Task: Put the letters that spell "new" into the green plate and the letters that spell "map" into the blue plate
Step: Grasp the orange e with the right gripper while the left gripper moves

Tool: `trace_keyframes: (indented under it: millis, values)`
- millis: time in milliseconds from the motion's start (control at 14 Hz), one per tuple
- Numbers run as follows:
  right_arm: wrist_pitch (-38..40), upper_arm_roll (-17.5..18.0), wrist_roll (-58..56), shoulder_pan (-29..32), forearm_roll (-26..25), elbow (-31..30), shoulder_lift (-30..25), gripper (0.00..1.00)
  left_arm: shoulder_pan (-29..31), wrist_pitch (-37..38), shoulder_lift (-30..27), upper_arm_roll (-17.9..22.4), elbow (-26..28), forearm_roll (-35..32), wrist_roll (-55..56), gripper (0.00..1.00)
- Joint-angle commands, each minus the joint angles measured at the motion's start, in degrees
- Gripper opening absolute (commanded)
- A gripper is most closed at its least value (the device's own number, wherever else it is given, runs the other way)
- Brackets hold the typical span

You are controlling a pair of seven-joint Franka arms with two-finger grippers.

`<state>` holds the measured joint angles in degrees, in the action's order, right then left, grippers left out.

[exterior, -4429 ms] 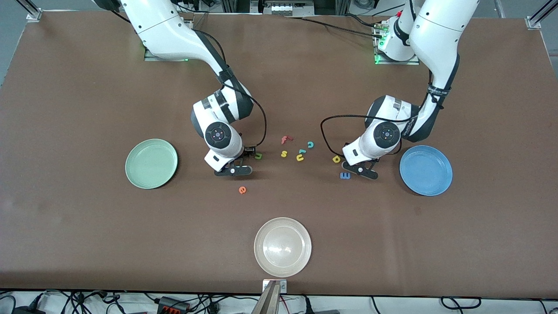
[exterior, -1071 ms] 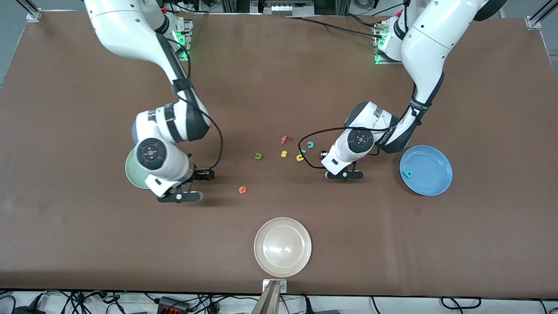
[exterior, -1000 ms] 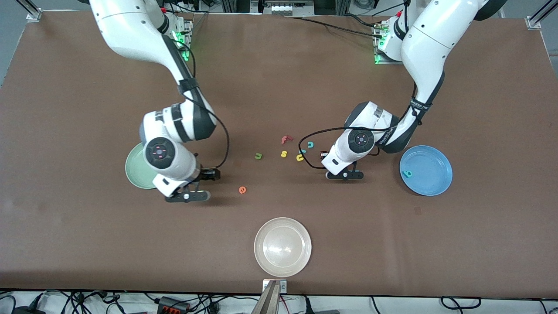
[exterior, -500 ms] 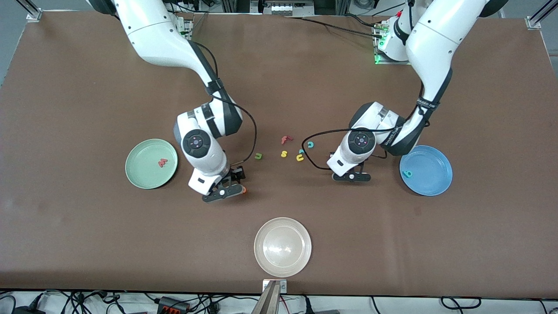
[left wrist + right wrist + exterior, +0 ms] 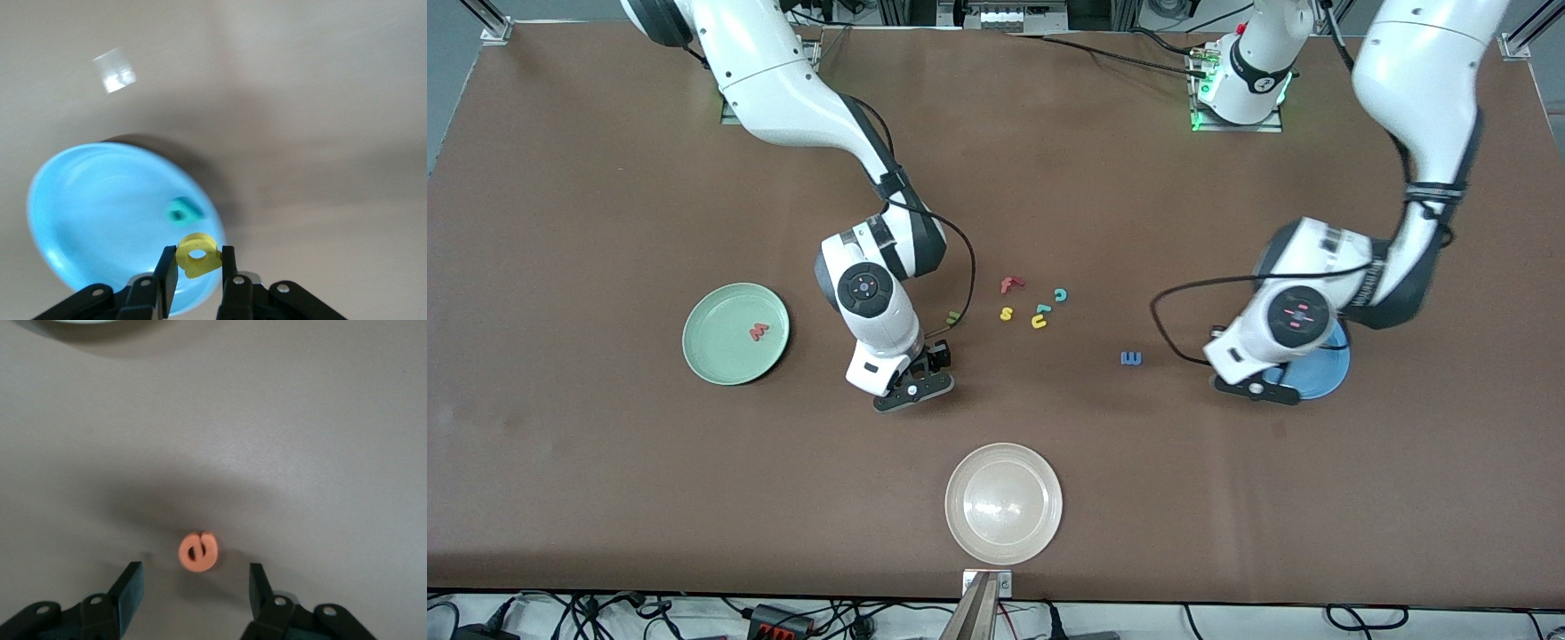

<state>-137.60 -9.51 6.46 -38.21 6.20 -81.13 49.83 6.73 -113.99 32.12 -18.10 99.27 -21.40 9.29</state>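
Down at the right gripper (image 5: 194, 587), the fingers (image 5: 131, 587) stand wide apart on either side of the orange e (image 5: 198, 551), a small round foam letter lying flat on the surface and touched by neither. The left gripper (image 5: 195, 277) has its fingers (image 5: 167, 275) pinched on the yellow a (image 5: 197, 254), held over the rim of the blue plate (image 5: 93, 213), where the teal p (image 5: 183, 211) already lies. Only the wrist views show these letters; from the front, the right gripper (image 5: 911, 388) hides the e and the left gripper (image 5: 1258, 388) covers most of the blue plate (image 5: 1334, 366). That front view adds the pinkish-red w (image 5: 759, 332) resting in the green plate (image 5: 734, 302), the blue m (image 5: 1130, 358) on the surface between the two grippers, and the green n (image 5: 953, 316) just beside the right arm's wrist. Near it lie a red f (image 5: 1009, 284), a yellow s (image 5: 1007, 313), a teal c (image 5: 1060, 294) and a yellow u (image 5: 1039, 322), with a whitish plate (image 5: 1003, 502) nearest the camera.
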Motion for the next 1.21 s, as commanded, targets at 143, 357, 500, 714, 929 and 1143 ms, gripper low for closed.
trace_keyframes:
  millis: [143,357,500,714,929,1143]
  values:
    - [-2.8,0.1,0.1,0.2,-1.3,1.7,2.4,0.71,9.2,-1.7,1.5,-1.1,2.8,-1.0,-10.2,0.25]
    - [-2.8,0.1,0.0,0.2,-1.3,1.8,2.6,0.61,9.7,-1.6,1.7,-1.4,3.6,-1.0,-10.5,1.0]
    - [-2.8,0.1,-0.1,0.2,-1.3,1.8,2.6,0.45,9.4,-1.3,1.3,-1.9,2.9,-0.8,-10.6,1.0]
    - [-2.8,0.1,0.3,0.2,-1.3,1.7,2.8,0.35,9.2,-1.1,1.1,-8.7,1.1,-0.8,-11.6,1.0]
    - [-2.8,0.1,0.1,0.2,-1.2,1.8,3.0,0.26,8.4,-1.7,2.0,-14.4,-0.5,-0.8,-18.4,1.0]
    - [-0.1,-0.2,-0.1,1.1,-0.6,1.2,0.2,0.14,2.4,-1.9,6.4,-14.7,-5.2,-1.0,-29.0,1.0]
